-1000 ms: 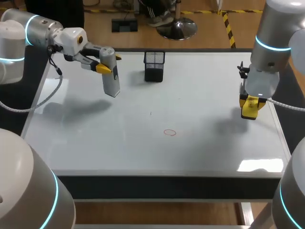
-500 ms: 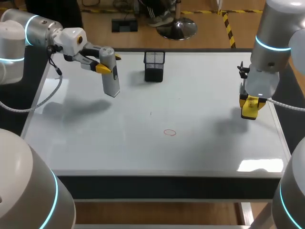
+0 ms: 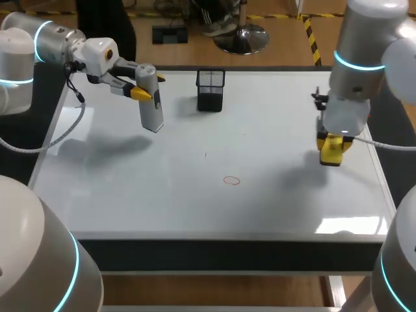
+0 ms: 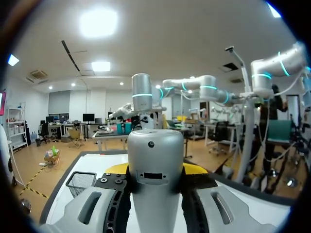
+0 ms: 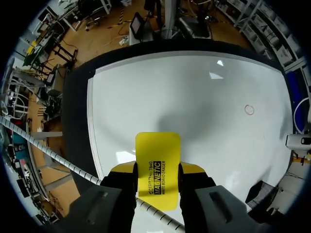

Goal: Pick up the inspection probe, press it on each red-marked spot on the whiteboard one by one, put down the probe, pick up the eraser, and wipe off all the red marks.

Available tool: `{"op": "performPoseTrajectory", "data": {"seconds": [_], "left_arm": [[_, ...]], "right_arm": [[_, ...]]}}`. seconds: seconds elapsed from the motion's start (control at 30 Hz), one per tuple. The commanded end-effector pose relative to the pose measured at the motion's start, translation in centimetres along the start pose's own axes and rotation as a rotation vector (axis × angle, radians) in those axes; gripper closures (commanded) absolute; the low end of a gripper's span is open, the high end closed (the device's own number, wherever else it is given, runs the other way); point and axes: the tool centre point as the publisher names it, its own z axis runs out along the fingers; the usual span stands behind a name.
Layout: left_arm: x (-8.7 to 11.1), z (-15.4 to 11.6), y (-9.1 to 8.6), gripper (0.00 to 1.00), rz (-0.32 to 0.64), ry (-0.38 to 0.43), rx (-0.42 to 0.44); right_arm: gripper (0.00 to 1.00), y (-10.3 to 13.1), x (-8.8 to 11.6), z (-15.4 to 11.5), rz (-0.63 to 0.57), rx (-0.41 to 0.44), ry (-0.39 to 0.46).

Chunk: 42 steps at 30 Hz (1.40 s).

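Shifted inward, right tool gripping eraser, left tool still clamping probe

Bright overhead light; glare patch on whiteboard front edge; soft shadows.

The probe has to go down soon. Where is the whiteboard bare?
Bare: the front left of the whiteboard, from its left edge to the red mark; also the back right, between the basket and the eraser. Crowded: the back left, where the probe hangs beside the basket.
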Motion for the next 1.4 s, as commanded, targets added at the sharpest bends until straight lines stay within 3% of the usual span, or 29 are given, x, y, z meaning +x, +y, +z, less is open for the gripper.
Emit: {"op": "performPoseTrajectory", "data": {"seconds": [0.03,0.2,0.57,0.93,1.17,1.4], "left_arm": [[0.0,-0.1,-0.2,1.00,-0.001,0.002,-0.003],[0.0,-0.1,-0.2,1.00,-0.001,0.002,-0.003],[0.0,-0.1,-0.2,1.00,-0.001,0.002,-0.003],[0.0,-0.1,-0.2,1.00,-0.001,0.002,-0.003],[0.0,-0.1,-0.2,1.00,-0.001,0.002,-0.003],[0.0,-0.1,-0.2,1.00,-0.001,0.002,-0.003]], "right_arm": [[1.00,1.2,-2.8,-0.5,-0.020,-0.003,0.052],[1.00,2.3,-5.8,-0.4,-0.048,-0.012,0.022],[1.00,5.5,-14.3,0.2,-0.116,-0.005,0.043],[1.00,8.2,-21.1,1.6,-0.210,-0.014,0.039],[1.00,9.4,-24.5,2.6,-0.280,-0.023,0.032],[1.00,9.5,-25.8,3.2,-0.316,-0.025,0.027]]}}
